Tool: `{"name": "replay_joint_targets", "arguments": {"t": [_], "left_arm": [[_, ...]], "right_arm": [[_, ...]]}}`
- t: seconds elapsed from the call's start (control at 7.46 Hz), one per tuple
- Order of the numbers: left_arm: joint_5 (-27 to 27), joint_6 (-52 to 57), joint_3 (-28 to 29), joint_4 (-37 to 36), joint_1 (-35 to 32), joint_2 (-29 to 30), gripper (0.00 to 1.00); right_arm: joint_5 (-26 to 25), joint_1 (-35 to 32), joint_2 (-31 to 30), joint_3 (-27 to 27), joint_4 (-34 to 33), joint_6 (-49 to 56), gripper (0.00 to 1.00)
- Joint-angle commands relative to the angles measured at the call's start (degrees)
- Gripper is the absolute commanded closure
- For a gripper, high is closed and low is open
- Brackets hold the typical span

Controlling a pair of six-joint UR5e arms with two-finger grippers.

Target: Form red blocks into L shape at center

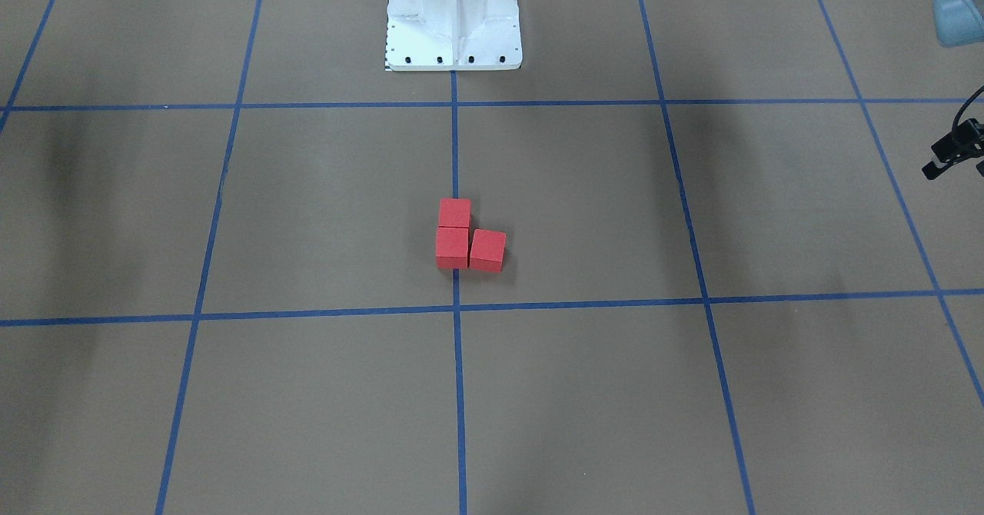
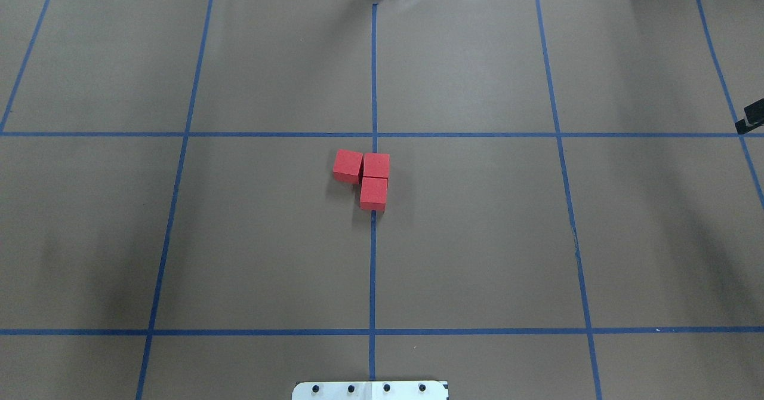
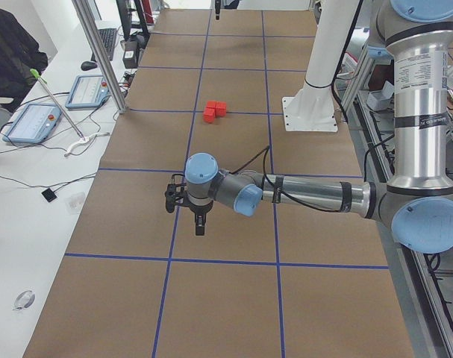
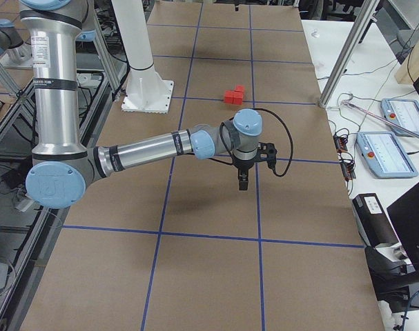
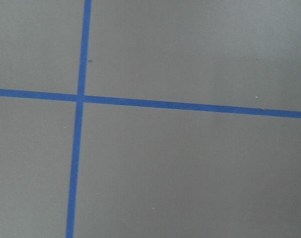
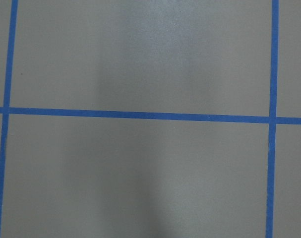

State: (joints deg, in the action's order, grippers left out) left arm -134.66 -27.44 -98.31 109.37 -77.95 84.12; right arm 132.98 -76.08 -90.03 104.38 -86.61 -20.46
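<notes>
Three red blocks lie touching in an L on the brown floor at the center line (image 2: 373,89). In the overhead view one block (image 2: 348,166) sits left of the corner block (image 2: 376,165), and the third (image 2: 373,193) sits on the near side of it. They also show in the front-facing view (image 1: 452,247) and, small, in both side views (image 3: 215,110) (image 4: 233,96). My left gripper (image 3: 200,224) hangs over the floor far to the blocks' left. My right gripper (image 4: 242,181) hangs far to their right. The left one is open; I cannot tell whether the right one is open or shut. Both wrist views show only floor and tape.
The white robot base (image 1: 453,23) stands at the robot's side of the middle line. Blue tape divides the brown floor into squares. Side tables with teach pendants (image 3: 32,119) (image 4: 395,148) and metal posts flank the floor.
</notes>
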Motion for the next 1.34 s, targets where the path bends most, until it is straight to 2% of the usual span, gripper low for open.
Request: {"name": "replay_joint_targets", "arguments": {"t": [0.0, 0.67, 0.94, 1.21], "left_arm": [[-0.16, 0.02, -0.56, -0.12, -0.19, -0.1, 0.0], [-0.43, -0.16, -1.35, -1.25, -0.18, 1.22, 0.0], [-0.69, -0.07, -2.67, -8.68, -3.33, 3.31, 0.0], [-1.92, 0.28, -1.89, -10.93, -5.1, 3.51, 0.0]], "right_arm": [[-0.18, 0.05, 0.2, -0.49, 0.22, 0.42, 0.0], [-0.18, -0.12, 0.46, -0.93, -0.04, 0.59, 0.0], [0.52, -3.88, 1.86, -4.95, -0.22, 4.6, 0.0], [0.52, -5.56, 2.22, -6.11, -0.22, 5.43, 0.0]]}}
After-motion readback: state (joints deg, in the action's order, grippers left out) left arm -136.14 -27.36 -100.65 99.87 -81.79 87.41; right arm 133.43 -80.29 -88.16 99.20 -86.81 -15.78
